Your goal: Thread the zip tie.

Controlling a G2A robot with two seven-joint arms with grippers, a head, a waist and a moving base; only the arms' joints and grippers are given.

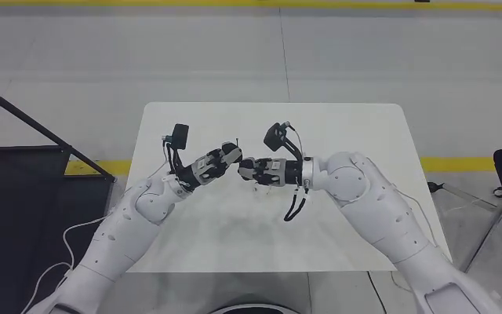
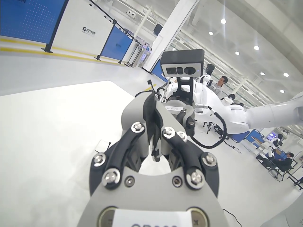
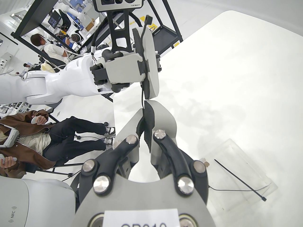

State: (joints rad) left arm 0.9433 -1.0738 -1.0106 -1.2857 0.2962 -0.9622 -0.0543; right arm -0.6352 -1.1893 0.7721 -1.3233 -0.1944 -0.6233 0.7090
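- Early threading: the zip tie (image 3: 148,19) hangs above the middle of the table (image 1: 353,157). The left gripper (image 2: 151,98) is clamped just under its head, the right gripper (image 3: 146,106) on its tail.
- Next, probably: curl the tail round and line it up with the head's slot.
- Count: two grippers, one held tie, and one spare tie (image 3: 239,181) in one clear tray (image 3: 236,153) on the table. A second strand there is unclear.

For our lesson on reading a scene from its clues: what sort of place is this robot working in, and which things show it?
Probably a large indoor robot test hall: blue barrier panels, a yellow floor line, rows of ceiling lights, and another white robot farther off.
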